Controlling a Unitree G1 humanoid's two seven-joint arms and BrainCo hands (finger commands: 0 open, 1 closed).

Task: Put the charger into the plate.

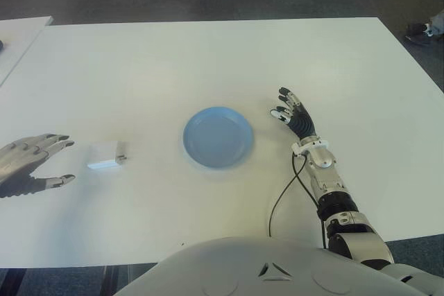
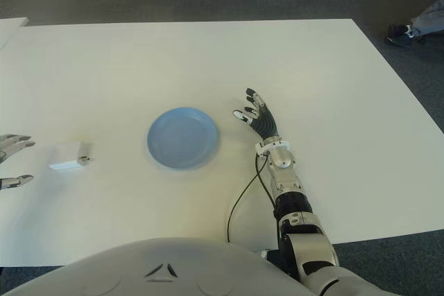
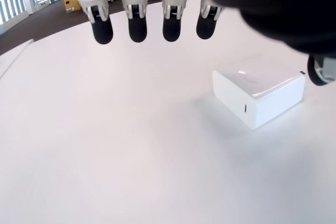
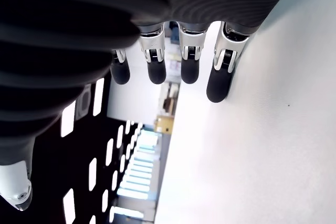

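Observation:
A small white charger (image 1: 106, 155) lies on the white table (image 1: 208, 60), a hand's width left of the round blue plate (image 1: 218, 136). The plate holds nothing. My left hand (image 1: 31, 164) is at the table's left edge, just left of the charger, fingers spread and apart from it. The left wrist view shows the charger (image 3: 258, 98) beyond the fingertips (image 3: 137, 31), untouched. My right hand (image 1: 295, 114) shows to the right of the plate, fingers extended and holding nothing.
A black cable (image 1: 283, 195) runs from my right wrist toward the table's front edge. A second white table (image 1: 17, 36) stands at the far left. A person's shoe (image 2: 401, 32) shows on the floor at far right.

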